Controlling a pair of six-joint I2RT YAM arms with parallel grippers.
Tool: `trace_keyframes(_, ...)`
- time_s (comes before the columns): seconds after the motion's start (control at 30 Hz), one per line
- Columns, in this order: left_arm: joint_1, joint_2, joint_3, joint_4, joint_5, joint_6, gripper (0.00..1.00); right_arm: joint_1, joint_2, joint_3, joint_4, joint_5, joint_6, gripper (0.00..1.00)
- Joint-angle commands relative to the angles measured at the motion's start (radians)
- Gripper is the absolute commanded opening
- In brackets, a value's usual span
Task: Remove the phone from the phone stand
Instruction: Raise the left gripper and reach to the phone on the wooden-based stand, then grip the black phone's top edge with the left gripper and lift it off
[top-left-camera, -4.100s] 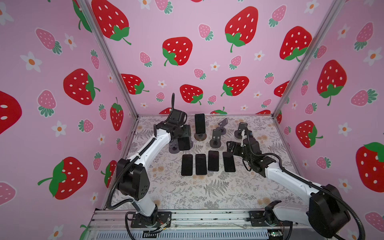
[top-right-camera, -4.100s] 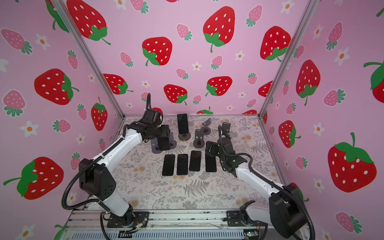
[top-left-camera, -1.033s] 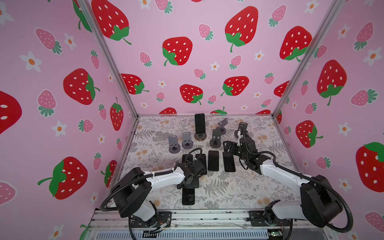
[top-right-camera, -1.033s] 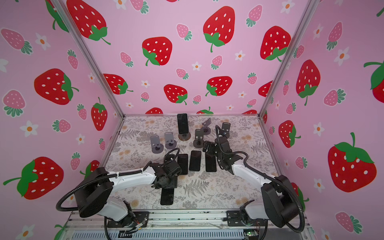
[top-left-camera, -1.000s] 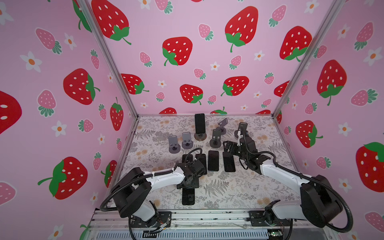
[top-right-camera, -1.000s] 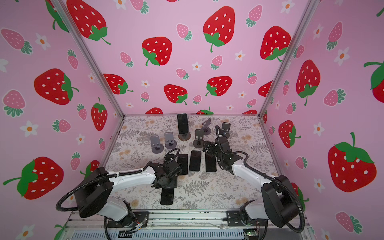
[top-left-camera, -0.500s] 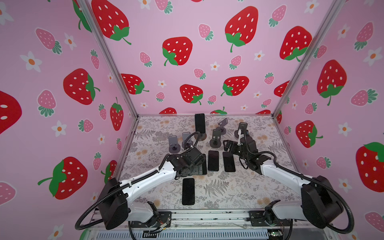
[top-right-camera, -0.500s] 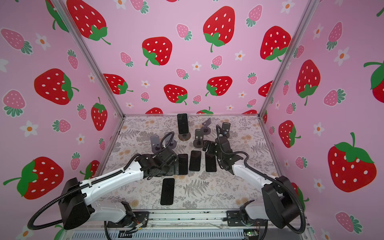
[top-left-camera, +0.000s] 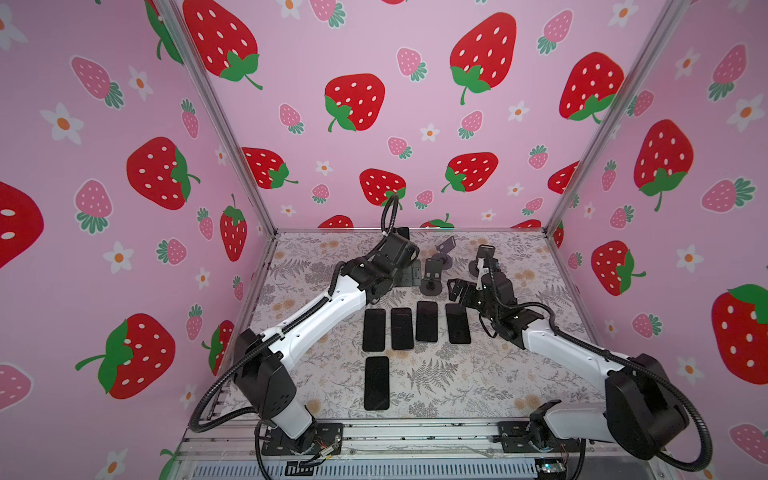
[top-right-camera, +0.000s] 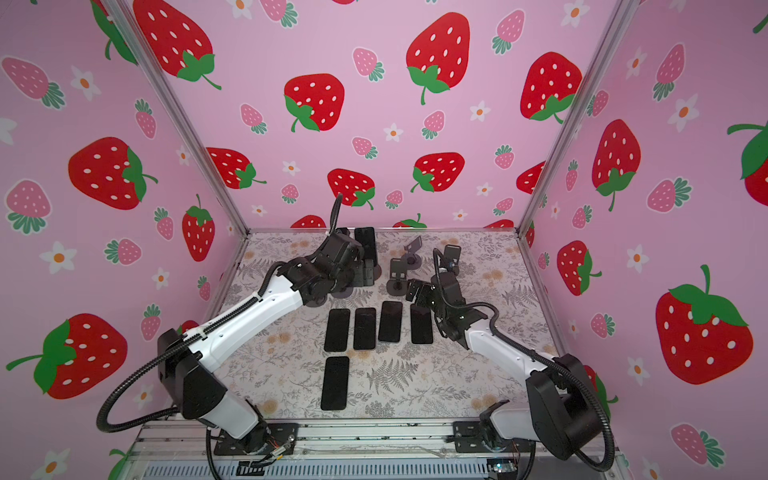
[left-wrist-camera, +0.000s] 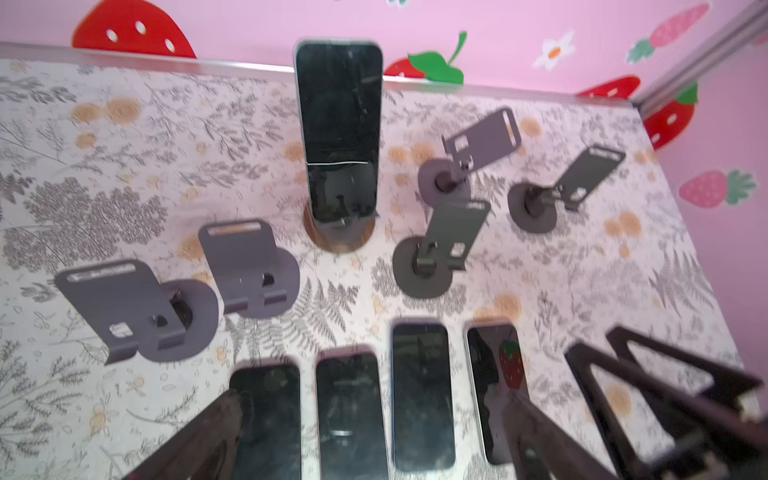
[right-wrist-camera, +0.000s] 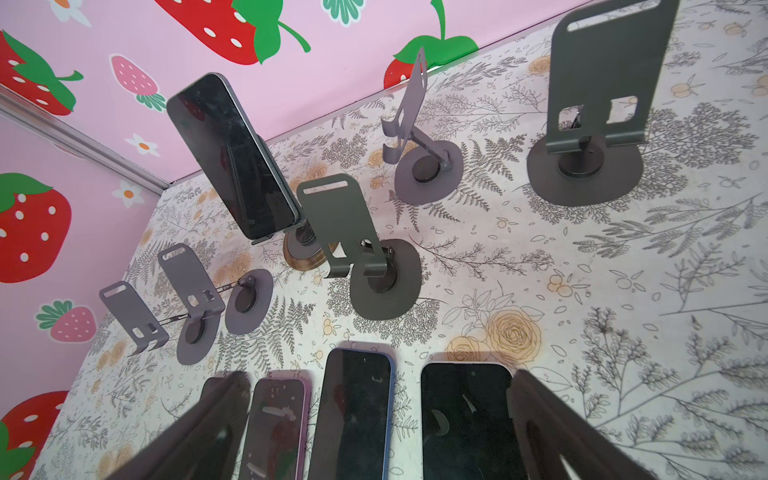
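Observation:
A black phone (left-wrist-camera: 338, 124) stands upright on a phone stand with a round base (left-wrist-camera: 338, 239) near the back wall. It also shows in the right wrist view as a leaning phone (right-wrist-camera: 232, 158), and in a top view as the phone (top-right-camera: 366, 243). My left gripper (left-wrist-camera: 374, 449) is open and empty, and hangs short of that stand. In both top views the left gripper (top-left-camera: 409, 273) is just in front of the phone. My right gripper (right-wrist-camera: 378, 436) is open and empty over the flat phones, and in a top view the right gripper (top-left-camera: 457, 291) is right of centre.
Several black phones lie flat in a row (top-left-camera: 415, 328), with one more phone (top-left-camera: 376, 382) nearer the front edge. Several empty grey stands (left-wrist-camera: 436, 249) (left-wrist-camera: 249, 266) stand around the loaded one. The left arm (top-left-camera: 316, 316) stretches over the left side.
My left gripper opened, left a phone flat near the front edge and swung back to the stands. The right arm has barely moved.

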Motion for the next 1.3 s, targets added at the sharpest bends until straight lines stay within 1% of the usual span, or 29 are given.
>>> trace_keyframes(0.0, 0.023, 0.093, 0.127, -0.029, -0.119, 0.023, 0.99, -0.005, -0.046, -0.019, -0.018, 0.038, -0.005, 1.00)
trace_keyframes(0.03, 0.026, 0.127, 0.168, -0.046, -0.134, 0.023, 0.99, -0.005, -0.049, -0.019, -0.023, 0.040, -0.009, 1.00)
trace_keyframes(0.2, 0.053, 0.304, 0.396, -0.142, -0.133, -0.006, 0.99, -0.005, -0.065, -0.026, -0.030, 0.051, -0.015, 1.00)
trace_keyframes(0.27, 0.057, 0.358, 0.453, -0.141, -0.138, 0.018, 0.99, -0.005, -0.065, -0.024, -0.031, 0.049, -0.022, 1.00)
trace_keyframes(0.4, 0.069, 0.446, 0.553, -0.150, -0.189, 0.031, 0.99, -0.006, -0.056, -0.019, -0.033, 0.041, -0.019, 1.00)
trace_keyframes(0.5, 0.078, 0.478, 0.581, -0.134, -0.192, 0.038, 0.99, -0.006, -0.055, -0.013, -0.037, 0.021, -0.014, 1.00)
trace_keyframes(0.67, 0.101, 0.526, 0.606, -0.081, -0.195, 0.059, 0.99, -0.006, -0.072, -0.023, -0.045, 0.040, -0.016, 1.00)
trace_keyframes(0.83, 0.136, 0.584, 0.640, -0.024, -0.144, 0.090, 0.99, -0.006, -0.077, -0.013, -0.065, 0.040, -0.022, 1.00)
trace_keyframes(1.0, 0.155, 0.646, 0.706, -0.018, -0.131, 0.116, 0.99, -0.006, -0.080, -0.023, -0.061, 0.019, -0.010, 1.00)
trace_keyframes(1.27, 0.160, 0.671, 0.718, 0.019, -0.104, 0.135, 0.99, -0.006, -0.091, -0.026, -0.073, 0.013, -0.007, 1.00)
